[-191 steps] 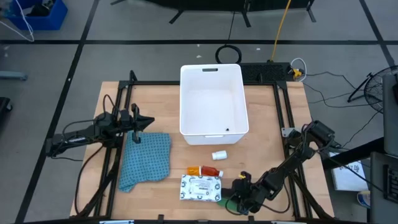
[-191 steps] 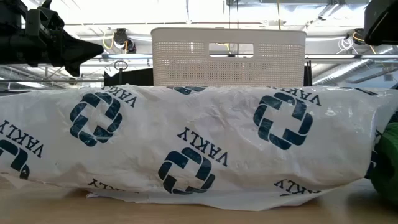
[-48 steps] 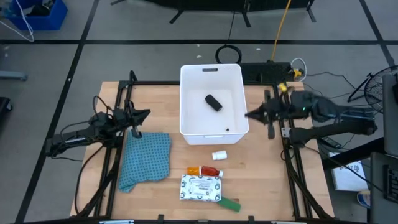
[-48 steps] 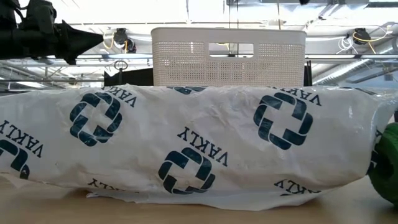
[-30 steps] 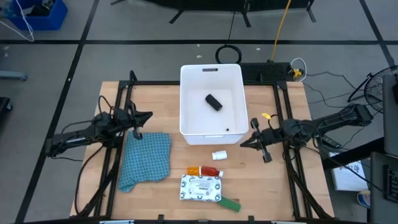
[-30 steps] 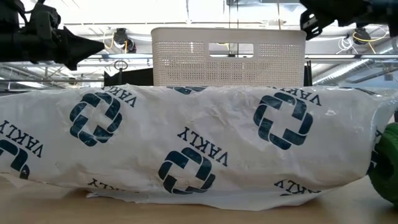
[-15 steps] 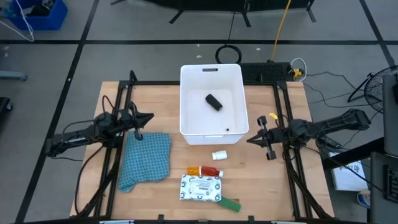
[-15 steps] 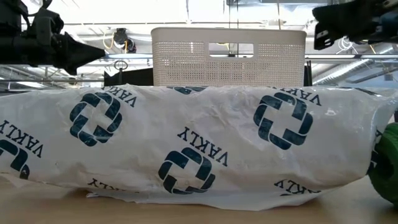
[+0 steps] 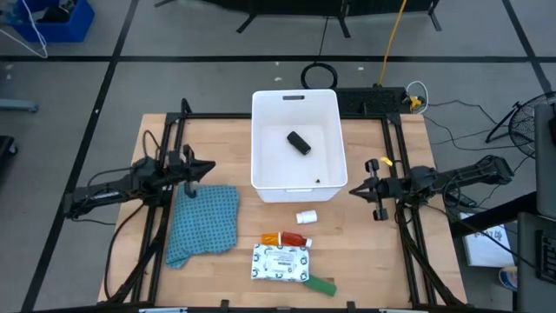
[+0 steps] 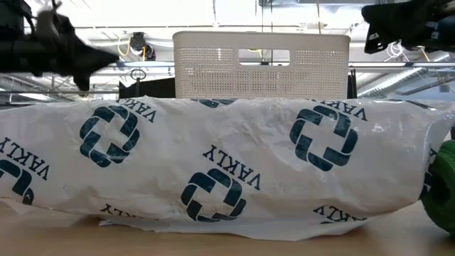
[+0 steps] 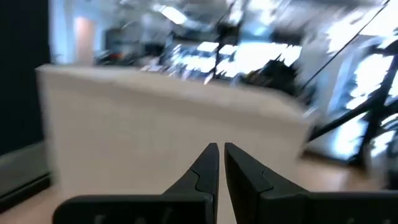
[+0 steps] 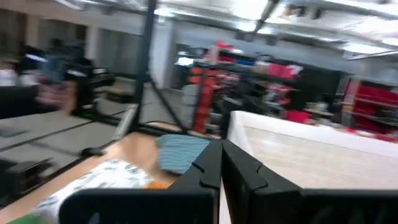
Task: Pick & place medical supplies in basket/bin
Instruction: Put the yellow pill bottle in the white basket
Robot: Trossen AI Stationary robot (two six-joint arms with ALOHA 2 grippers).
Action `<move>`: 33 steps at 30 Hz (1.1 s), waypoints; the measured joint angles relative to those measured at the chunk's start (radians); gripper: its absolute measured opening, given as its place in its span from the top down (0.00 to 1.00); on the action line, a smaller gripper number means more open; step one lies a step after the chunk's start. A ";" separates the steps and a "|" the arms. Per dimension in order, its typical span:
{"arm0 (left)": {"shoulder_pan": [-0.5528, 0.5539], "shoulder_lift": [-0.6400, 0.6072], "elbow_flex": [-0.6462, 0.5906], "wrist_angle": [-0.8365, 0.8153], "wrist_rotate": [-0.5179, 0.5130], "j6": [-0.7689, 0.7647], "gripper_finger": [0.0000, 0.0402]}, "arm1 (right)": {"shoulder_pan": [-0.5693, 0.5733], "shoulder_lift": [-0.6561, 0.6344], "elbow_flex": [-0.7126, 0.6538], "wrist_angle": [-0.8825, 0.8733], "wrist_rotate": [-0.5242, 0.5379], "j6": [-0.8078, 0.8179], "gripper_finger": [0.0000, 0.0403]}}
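Note:
The white bin (image 9: 295, 178) stands at the table's far middle with a black block (image 9: 298, 143) lying on its floor. Near of it lie a small white cylinder (image 9: 306, 216), a red-orange bottle (image 9: 287, 238), a white printed packet (image 9: 281, 262) and a green block (image 9: 321, 284). My left gripper (image 9: 211, 169) hovers shut left of the bin, above the far edge of the blue cloth (image 9: 204, 223). My right gripper (image 9: 352, 189) hovers shut off the bin's near right corner. Neither holds anything.
The low view is filled by the packet (image 10: 213, 163), with the green block (image 10: 444, 192) at its right and the bin's perforated wall (image 10: 261, 64) behind. Black frame rails (image 9: 174, 139) run along the table's left and right sides. Bare wood lies right of the items.
My right gripper has risen from beside the packet to the right of the bin, and is now shut and empty. The black block now lies in the bin, and the items on the table have not moved.

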 joint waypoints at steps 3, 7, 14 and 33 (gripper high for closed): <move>-0.046 0.019 0.041 0.049 0.007 -0.038 0.92 | 0.000 0.000 0.000 0.012 0.058 0.020 1.00; -0.161 0.115 0.149 0.047 -0.019 -0.019 0.92 | 0.000 0.000 0.000 0.023 0.050 -0.004 1.00; -0.432 0.533 0.381 0.016 -0.203 0.069 0.92 | 0.000 0.001 0.000 0.022 0.050 -0.062 1.00; -0.728 1.402 0.868 -0.247 -0.342 -0.001 0.89 | 0.000 0.002 0.000 0.021 0.050 -0.030 1.00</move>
